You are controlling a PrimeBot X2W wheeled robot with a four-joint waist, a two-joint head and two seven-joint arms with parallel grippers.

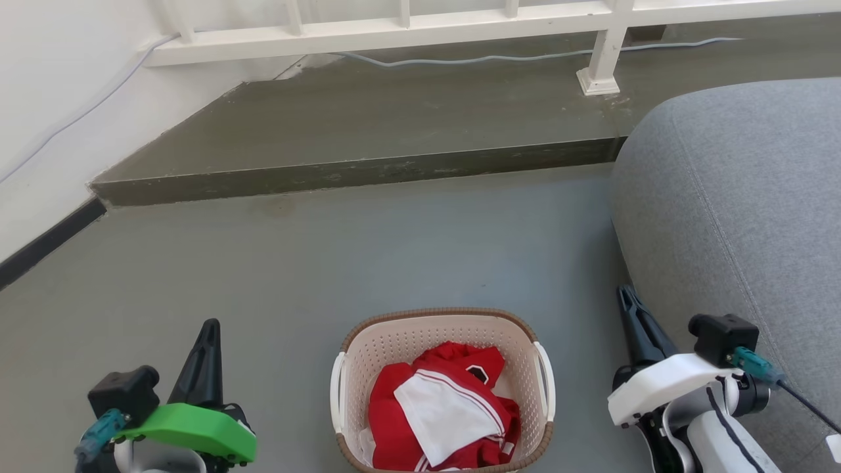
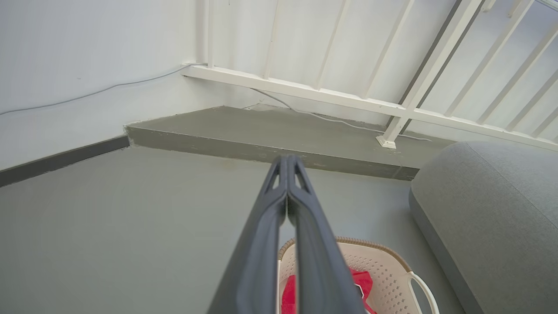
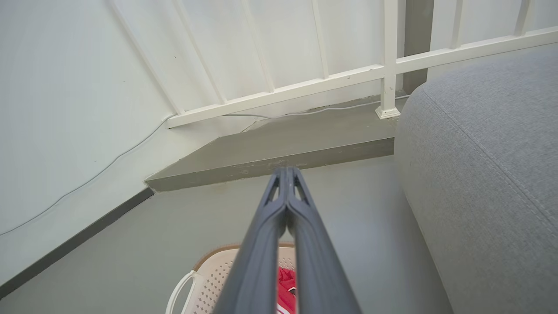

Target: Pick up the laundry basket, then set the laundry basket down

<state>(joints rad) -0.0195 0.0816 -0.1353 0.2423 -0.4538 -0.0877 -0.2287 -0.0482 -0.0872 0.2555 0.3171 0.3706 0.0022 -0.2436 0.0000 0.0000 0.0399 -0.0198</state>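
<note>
The laundry basket (image 1: pixel 387 341) stands on the grey floor at the bottom centre of the head view, cream and perforated with a brown rim and white side handles. Red and white clothes (image 1: pixel 440 410) lie inside it. My left gripper (image 1: pixel 210 326) is shut and empty, well to the left of the basket. My right gripper (image 1: pixel 625 292) is also shut and empty, to the right of the basket beside the grey cushion. In the left wrist view the shut gripper (image 2: pixel 287 161) points over the basket (image 2: pixel 383 270). In the right wrist view the gripper (image 3: pixel 286 171) points above the basket (image 3: pixel 209 279).
A large grey cushion (image 1: pixel 742 217) fills the right side, close to my right arm. A raised concrete step (image 1: pixel 368 171) crosses the floor ahead, with a white railing (image 1: pixel 394 33) and a cable (image 1: pixel 473 59) behind it. A white wall (image 1: pixel 52 98) runs along the left.
</note>
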